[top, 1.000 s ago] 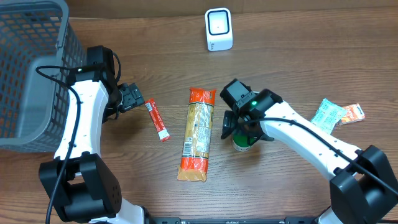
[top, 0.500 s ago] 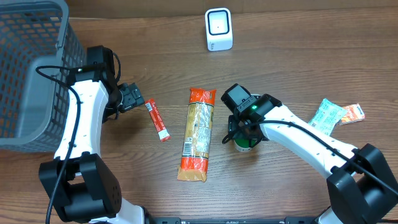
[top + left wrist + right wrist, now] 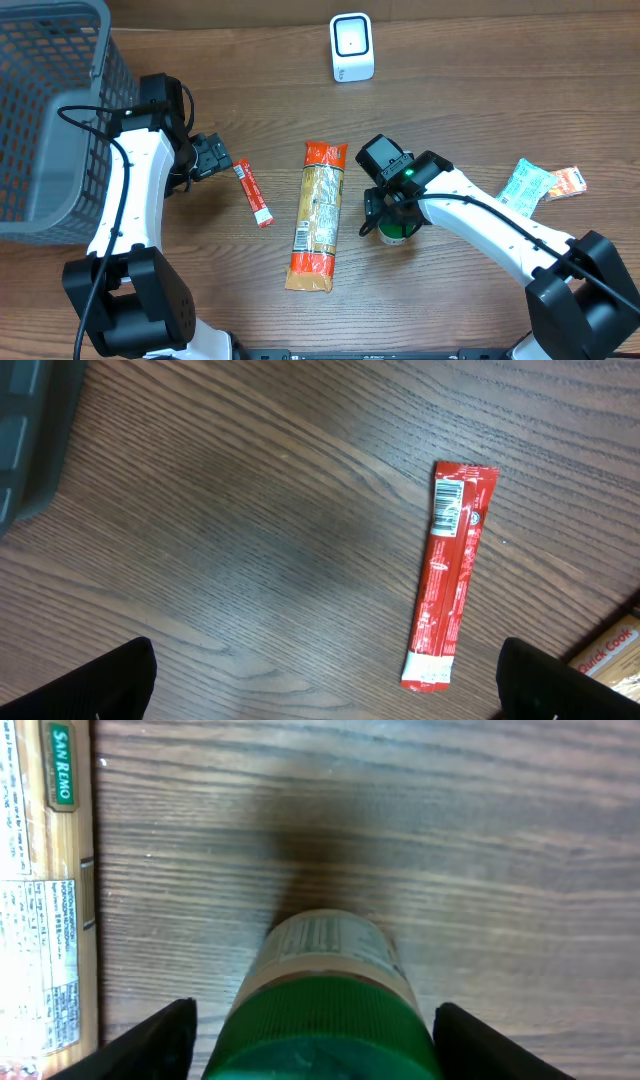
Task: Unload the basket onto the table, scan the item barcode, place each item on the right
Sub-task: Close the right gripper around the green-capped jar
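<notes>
Right wrist view: right jaws flank the jar (image 3: 325, 990) — grip unclear — left jaws spread, empty.

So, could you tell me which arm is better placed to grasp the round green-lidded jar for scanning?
Right: the right gripper straddles the round green-lidded jar, while the left gripper hovers open by the thin red sachet.

Upright green-lidded jar (image 3: 320, 1000) on table (image 3: 500, 820)
</notes>
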`<state>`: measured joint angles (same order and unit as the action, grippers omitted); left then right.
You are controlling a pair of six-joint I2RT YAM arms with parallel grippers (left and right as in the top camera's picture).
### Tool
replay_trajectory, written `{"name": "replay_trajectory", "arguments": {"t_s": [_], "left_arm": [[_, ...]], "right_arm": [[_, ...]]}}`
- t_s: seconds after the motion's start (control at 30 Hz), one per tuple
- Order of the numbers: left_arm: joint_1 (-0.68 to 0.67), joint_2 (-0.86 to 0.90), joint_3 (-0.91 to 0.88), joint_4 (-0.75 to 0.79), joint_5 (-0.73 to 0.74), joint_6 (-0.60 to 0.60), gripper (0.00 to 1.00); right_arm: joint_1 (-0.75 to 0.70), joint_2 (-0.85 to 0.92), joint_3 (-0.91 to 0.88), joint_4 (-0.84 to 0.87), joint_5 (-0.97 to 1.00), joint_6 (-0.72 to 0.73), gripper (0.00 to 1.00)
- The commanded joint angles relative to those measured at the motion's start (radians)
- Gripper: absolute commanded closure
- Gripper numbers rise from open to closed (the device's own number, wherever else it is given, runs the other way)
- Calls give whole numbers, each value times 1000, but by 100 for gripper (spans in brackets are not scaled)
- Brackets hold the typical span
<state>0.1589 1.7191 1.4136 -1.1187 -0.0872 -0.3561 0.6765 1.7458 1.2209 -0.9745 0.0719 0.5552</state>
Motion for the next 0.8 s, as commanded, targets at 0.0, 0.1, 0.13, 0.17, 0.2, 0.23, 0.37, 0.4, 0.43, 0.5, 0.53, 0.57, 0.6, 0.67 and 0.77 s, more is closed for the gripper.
{"name": "replay_trajectory", "arguments": {"t_s": [0.0, 0.1, 0.13, 0.17, 0.2, 0.23, 0.37, 0.4, 0.43, 0.5, 0.53, 0.57, 0.6, 0.67, 0.77], "left_arm": [[2, -11, 10, 2, -6, 8, 0], [2, -11, 10, 2, -6, 8, 0], [2, -11, 10, 2, -6, 8, 0], [2, -11, 10, 2, -6, 8, 0], [2, -11, 10, 2, -6, 8, 0], [2, -11, 10, 2, -6, 8, 0], [2, -11, 10, 2, -6, 8, 0], [2, -11, 10, 2, -6, 8, 0], [2, -11, 10, 2, -6, 8, 0], [2, -11, 10, 2, -6, 8, 0], [2, -11, 10, 2, -6, 8, 0], [2, -11, 10, 2, -6, 8, 0], [2, -11, 10, 2, -6, 8, 0], [2, -11, 10, 2, -6, 8, 0], [2, -11, 10, 2, -6, 8, 0]], "right_arm": [[3, -1, -11, -15, -25, 59, 16], [3, -1, -29, -20, -25, 63, 15], [3, -1, -39, -22, -25, 75, 15], [3, -1, -45, -23, -27, 76, 16], [3, -1, -50, -22, -29, 74, 18], [3, -1, -54, -21, -29, 74, 23], [3, -1, -56, 10, -29, 73, 35], [3, -1, -56, 21, -29, 72, 35], [3, -1, -56, 36, -29, 56, 35], [3, -1, -56, 66, -29, -8, 35], [3, -1, -56, 78, -29, -48, 35], [3, -1, -56, 88, -29, -87, 35], [3, -1, -56, 92, -29, -120, 35], [3, -1, -56, 96, -27, -145, 35], [3, -1, -56, 103, -23, -115, 21]]}}
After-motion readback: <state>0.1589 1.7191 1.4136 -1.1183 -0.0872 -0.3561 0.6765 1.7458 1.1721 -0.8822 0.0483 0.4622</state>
